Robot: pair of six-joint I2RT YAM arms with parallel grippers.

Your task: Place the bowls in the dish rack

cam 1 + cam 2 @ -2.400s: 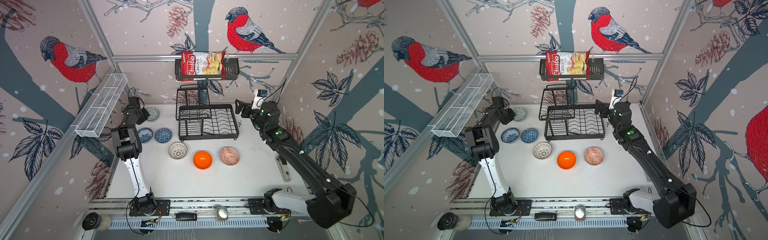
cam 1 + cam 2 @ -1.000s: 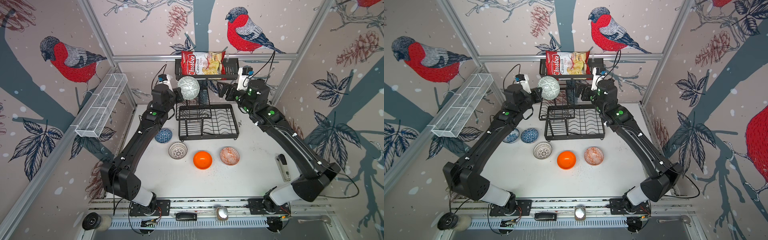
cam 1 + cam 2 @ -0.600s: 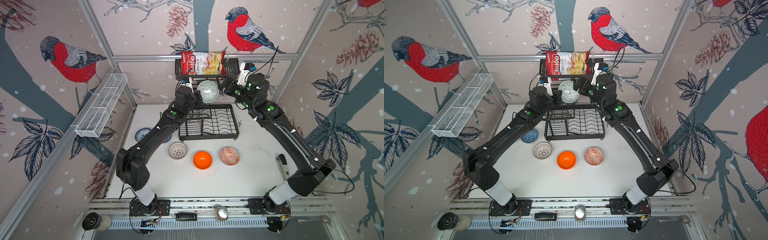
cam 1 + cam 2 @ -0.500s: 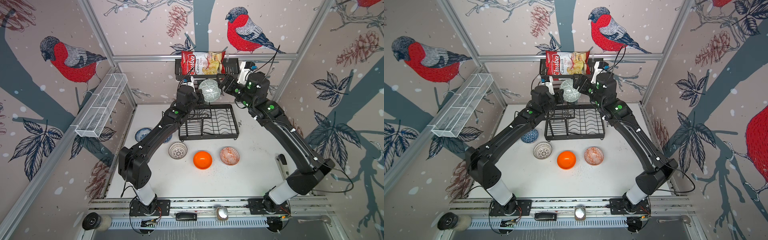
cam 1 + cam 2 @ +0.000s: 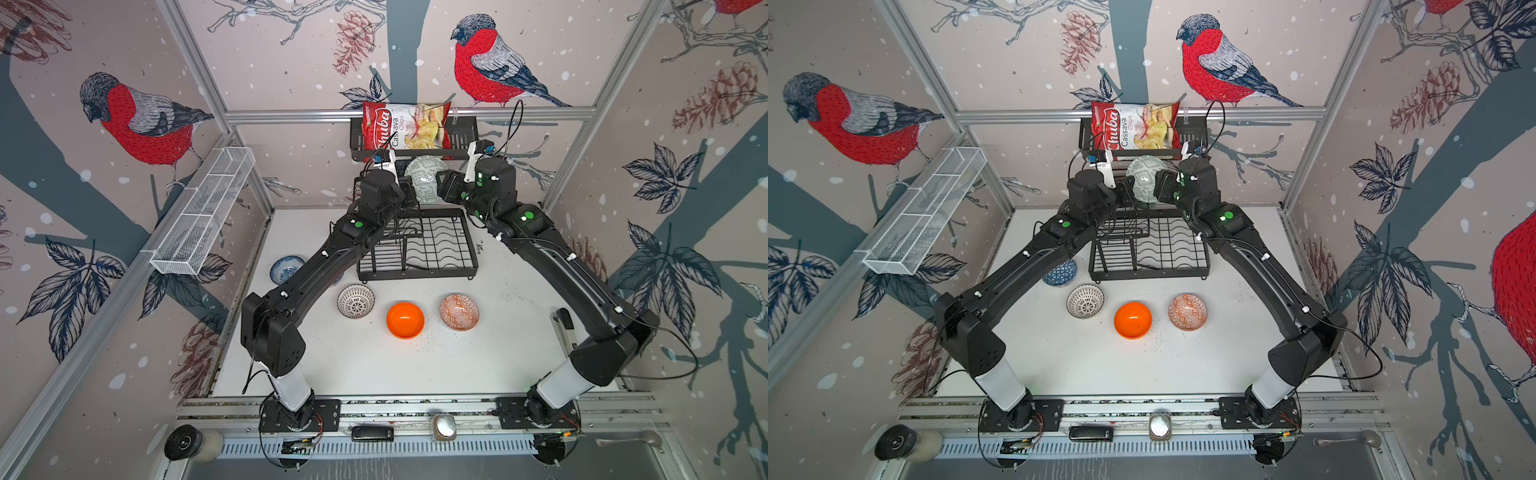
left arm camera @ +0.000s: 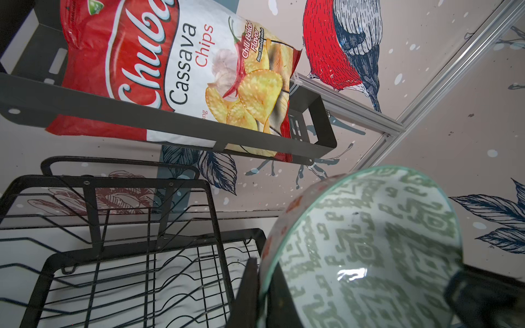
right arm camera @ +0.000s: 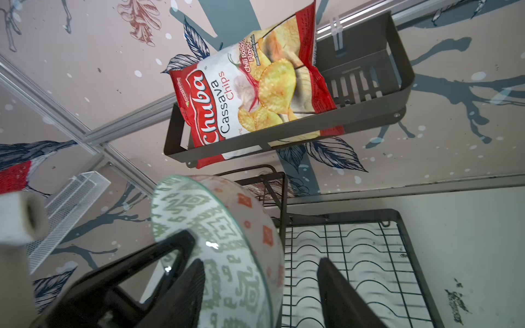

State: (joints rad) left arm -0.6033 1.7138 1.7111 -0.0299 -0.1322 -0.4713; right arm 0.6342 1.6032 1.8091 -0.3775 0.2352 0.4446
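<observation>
Grey-green patterned bowl (image 5: 424, 180) hangs tilted between both grippers, above the dish rack (image 5: 415, 272). The left gripper (image 5: 409, 194) clamps its rim; the right gripper (image 7: 260, 262) straddles the opposite rim, jaws still apart.

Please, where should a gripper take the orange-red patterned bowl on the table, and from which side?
I would pinch the rim of the orange-red patterned bowl from straight above, one finger inside, one outside: it sits mouth up, apart from the plain orange bowl.
</observation>
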